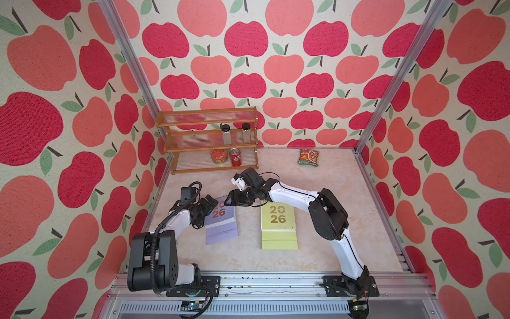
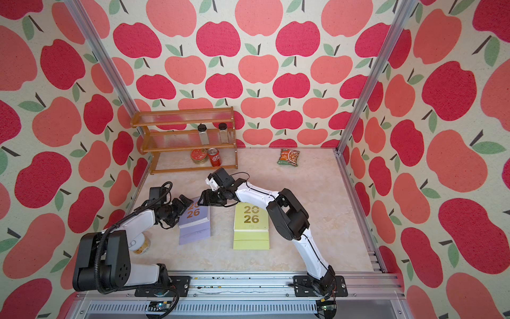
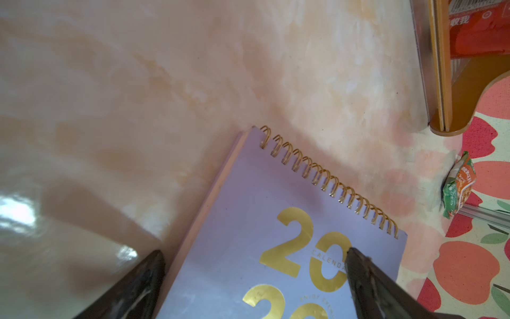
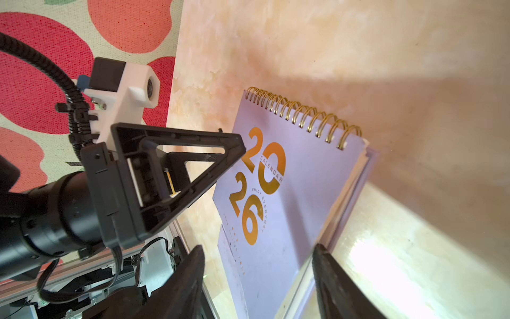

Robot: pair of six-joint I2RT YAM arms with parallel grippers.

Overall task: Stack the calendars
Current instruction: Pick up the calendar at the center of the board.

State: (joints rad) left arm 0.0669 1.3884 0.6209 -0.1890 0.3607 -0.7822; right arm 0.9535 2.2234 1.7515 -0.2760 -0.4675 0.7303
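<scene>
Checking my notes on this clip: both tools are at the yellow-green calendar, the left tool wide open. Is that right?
Wrong calendar. The left tool, wide open, and the right tool are at the lilac calendar; both wrist views show it. The yellow-green calendar lies apart, with no tool on it.

Bright, even light fills both top views; the apple-print walls (image 1: pixel 41 138) stretch toward the edges. In the wrist views the glossy worktop (image 3: pixel 16 218) shows white glare patches and soft shadows, and the black fingers (image 4: pixel 187 281) of the right tool (image 4: pixel 258 248) look blurred, probably too close for focus.
</scene>
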